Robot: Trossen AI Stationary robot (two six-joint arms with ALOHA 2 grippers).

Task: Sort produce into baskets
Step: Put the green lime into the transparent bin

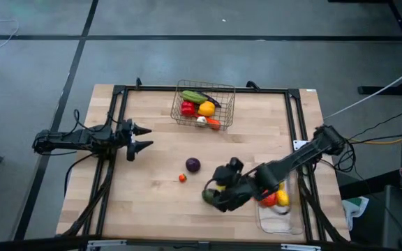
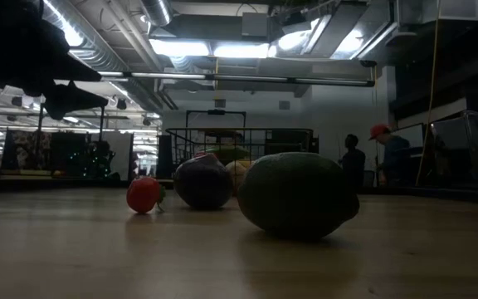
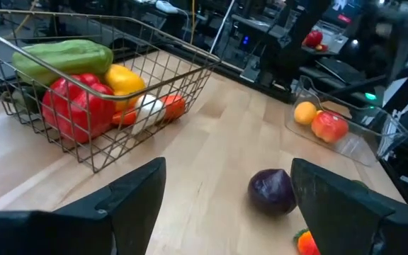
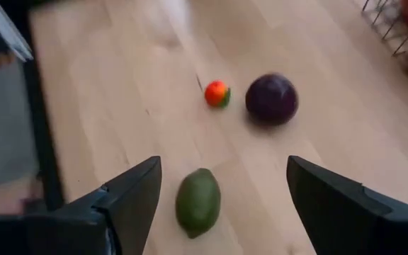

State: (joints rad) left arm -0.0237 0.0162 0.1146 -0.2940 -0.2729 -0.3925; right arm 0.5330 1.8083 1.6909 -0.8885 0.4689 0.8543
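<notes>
A dark green fruit (image 4: 197,202) lies on its side on the wooden table; it also shows in the high view (image 1: 207,196) and the low view (image 2: 297,195). My right gripper (image 4: 222,177) is open above it, and its fingers stand wide on either side without touching; it also shows in the high view (image 1: 216,199). A purple fruit (image 1: 192,164) and a small red-orange one (image 1: 182,178) lie a little farther left. My left gripper (image 1: 145,137) waits open and empty at the table's left.
The wire basket (image 1: 222,90) stands at the far middle with green, red, yellow, white and orange pieces inside. The clear tray (image 1: 285,224) stands at the near right under my right arm, holding an orange and a red-yellow fruit. The purple fruit and the small red-orange one lie between the grippers.
</notes>
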